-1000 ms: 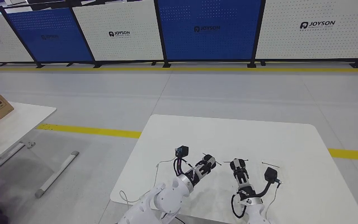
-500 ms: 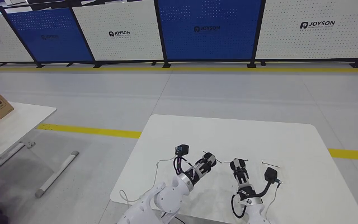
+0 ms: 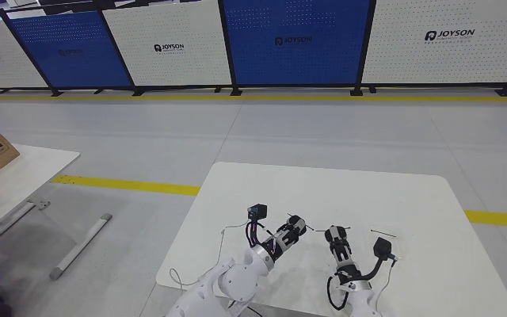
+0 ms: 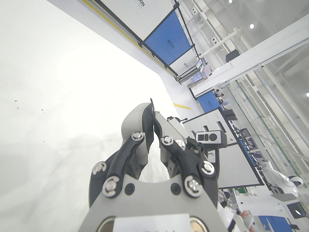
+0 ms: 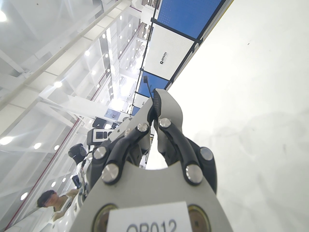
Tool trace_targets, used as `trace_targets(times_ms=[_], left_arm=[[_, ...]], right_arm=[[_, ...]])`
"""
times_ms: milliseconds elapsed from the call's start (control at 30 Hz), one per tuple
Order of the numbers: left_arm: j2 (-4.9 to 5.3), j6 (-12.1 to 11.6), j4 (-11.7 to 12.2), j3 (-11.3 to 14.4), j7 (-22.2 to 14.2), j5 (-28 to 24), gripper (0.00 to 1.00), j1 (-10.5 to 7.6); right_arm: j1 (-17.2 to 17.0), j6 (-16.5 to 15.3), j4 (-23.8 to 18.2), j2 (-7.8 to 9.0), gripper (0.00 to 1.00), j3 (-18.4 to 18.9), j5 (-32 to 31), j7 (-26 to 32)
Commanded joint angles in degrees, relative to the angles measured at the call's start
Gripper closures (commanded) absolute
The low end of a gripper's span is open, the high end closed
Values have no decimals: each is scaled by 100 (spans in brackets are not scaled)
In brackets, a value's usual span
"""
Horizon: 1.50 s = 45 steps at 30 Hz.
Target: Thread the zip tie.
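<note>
Both closed over the bench (image 3: 317, 186). The right gripper (image 5: 154, 97) pinches the zip tie (image 5: 145, 80) (head sticking out); left gripper (image 4: 153, 114) pinches a black strip (image 4: 152, 103).

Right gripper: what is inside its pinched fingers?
The right gripper is shut on a thin black zip tie; its head pokes out beyond the tips. The stretch clamped inside the grip is covered.

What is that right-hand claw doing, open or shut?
Shut. In the right wrist view, the right gripper pinches a thin black zip tie, whose head pokes out past the fingertips.
</note>
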Motion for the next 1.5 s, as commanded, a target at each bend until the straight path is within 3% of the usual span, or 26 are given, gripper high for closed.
trace_targets(times_ms=[0,1467], left_arm=[[0,0,0,0,0,0,100,0],[0,0,0,0,0,0,100,0]], right_arm=[[10,3,7,-6,100,-7,0,4],[97,-15,146,-105,100,-49,18,48]])
